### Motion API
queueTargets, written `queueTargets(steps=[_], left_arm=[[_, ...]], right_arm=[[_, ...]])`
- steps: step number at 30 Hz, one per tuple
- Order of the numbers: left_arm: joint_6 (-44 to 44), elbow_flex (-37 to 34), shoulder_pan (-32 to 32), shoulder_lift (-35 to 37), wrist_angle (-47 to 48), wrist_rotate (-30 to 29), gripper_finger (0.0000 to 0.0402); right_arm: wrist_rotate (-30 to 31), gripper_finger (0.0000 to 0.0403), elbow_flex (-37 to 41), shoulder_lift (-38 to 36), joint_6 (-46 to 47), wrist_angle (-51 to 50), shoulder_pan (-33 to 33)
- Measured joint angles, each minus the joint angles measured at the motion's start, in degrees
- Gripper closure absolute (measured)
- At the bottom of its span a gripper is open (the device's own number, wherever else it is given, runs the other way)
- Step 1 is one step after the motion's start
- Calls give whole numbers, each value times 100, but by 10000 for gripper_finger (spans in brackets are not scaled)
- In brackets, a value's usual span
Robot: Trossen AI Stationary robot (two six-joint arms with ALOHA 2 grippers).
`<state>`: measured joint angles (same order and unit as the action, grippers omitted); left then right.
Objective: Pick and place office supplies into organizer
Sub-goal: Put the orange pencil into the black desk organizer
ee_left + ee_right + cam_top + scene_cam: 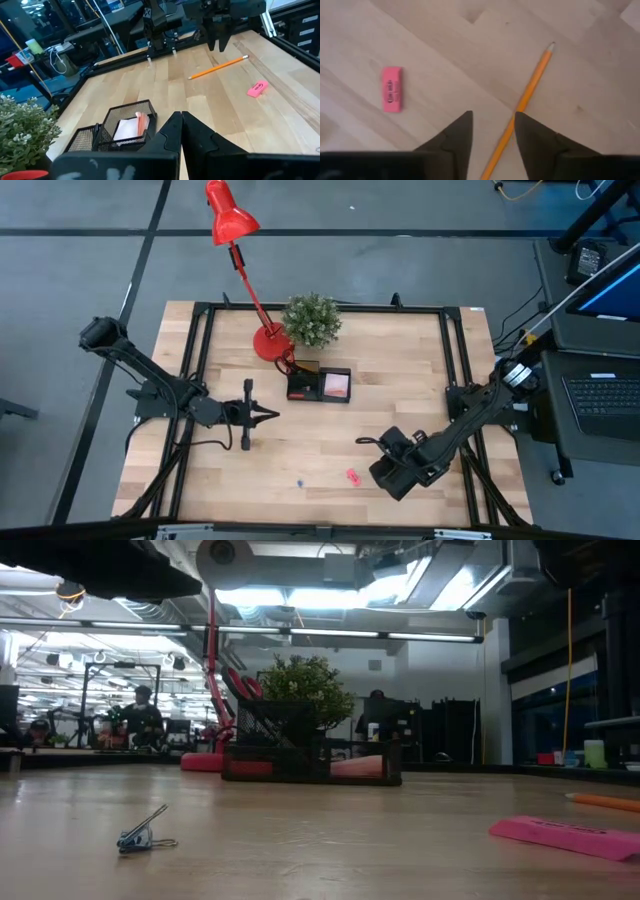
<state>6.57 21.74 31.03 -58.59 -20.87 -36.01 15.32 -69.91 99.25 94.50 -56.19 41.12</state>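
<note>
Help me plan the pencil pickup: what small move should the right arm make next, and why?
Probably shift the right tool sideways to centre the orange pencil, then lower. Its fingers stand apart above the wood, but the pencil runs at a slant through the gap, close to the right fingertip. The pink eraser lies apart, clear of the move.

Grey floor with dark seam lines around the wood worktop. Laptop on a side desk. Ceiling light strips and ducting overhead, dark window, a seated person at far benches.
</note>
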Motion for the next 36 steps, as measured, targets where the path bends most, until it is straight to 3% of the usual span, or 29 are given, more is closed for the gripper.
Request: queueTargets(steps=[8,24,36], left_arm=[[-78,0,0,0,58,4,399],[-149,0,0,0,47,210,399],[-151,1,0,2,69,291,399]], right_arm=[[-111,206,2,398,145,-293,-74],[-746,213,26,764,534,-248,-424],[-748,214,972,712,697,963,-450]])
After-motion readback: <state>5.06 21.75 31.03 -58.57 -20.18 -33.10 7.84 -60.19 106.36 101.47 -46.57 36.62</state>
